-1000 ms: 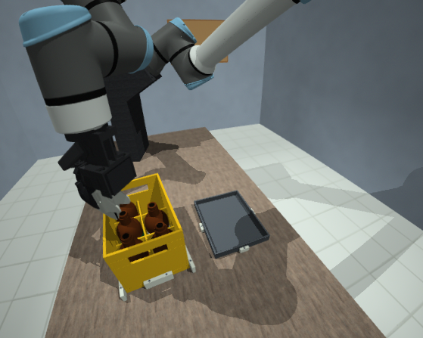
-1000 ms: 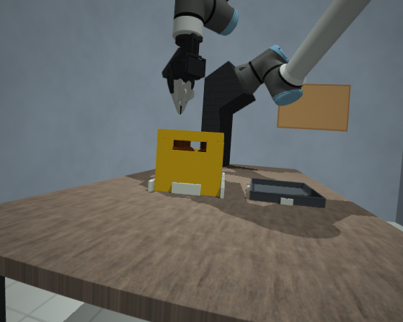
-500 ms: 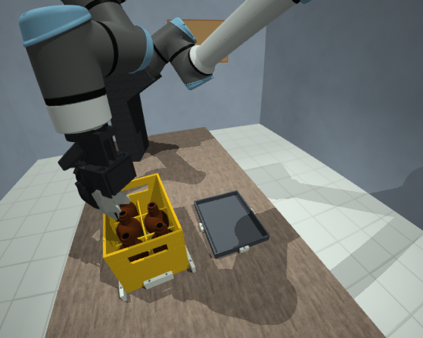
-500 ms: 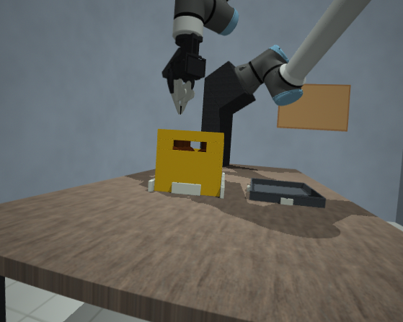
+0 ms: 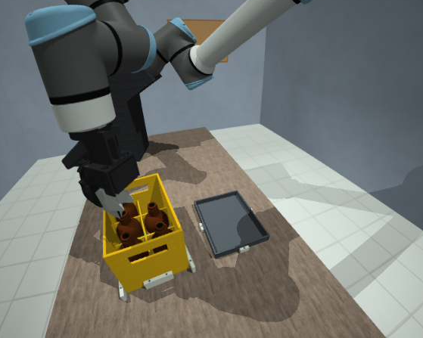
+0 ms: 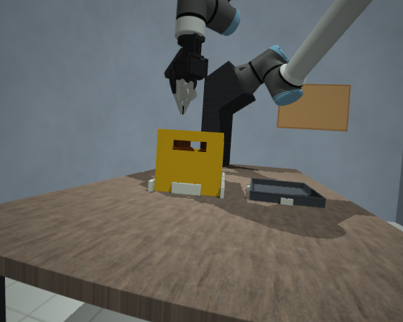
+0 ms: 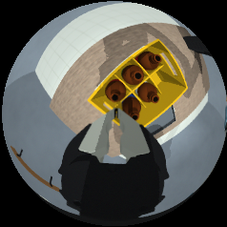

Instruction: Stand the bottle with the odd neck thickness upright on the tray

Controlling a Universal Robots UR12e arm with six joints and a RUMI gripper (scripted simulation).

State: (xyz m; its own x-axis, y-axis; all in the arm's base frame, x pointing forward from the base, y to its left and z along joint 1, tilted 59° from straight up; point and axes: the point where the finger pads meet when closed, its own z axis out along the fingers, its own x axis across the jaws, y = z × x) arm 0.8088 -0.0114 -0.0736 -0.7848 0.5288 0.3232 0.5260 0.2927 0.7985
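The yellow crate (image 5: pixel 152 268) (image 6: pixel 188 168) (image 7: pixel 174 90) holds several brown bottles upright: a front-left bottle (image 5: pixel 126 237) (image 7: pixel 114 90), a middle-left one (image 5: pixel 129 227) (image 7: pixel 134 74), a back-left one (image 7: pixel 151 58), a front-right one (image 5: pixel 160 227) and a middle-right one (image 5: pixel 155 218) (image 7: pixel 151 92). The back-right compartment is empty. I cannot tell which neck differs. The dark tray (image 5: pixel 220 218) (image 6: pixel 307 200) is empty, right of the crate. My gripper (image 5: pixel 119 214) (image 6: pixel 182 112) (image 7: pixel 116 109) is shut with nothing between its tips, pointing down above the crate's left side, clear of its rim.
White blocks stand at the crate's foot, one at its front (image 5: pixel 158 280) (image 6: pixel 186 189). Another white block (image 5: pixel 244 249) (image 6: pixel 286 201) is at the tray's front edge. The black robot stand (image 6: pixel 217 104) rises behind the crate. The crate's walls rise around the bottles.
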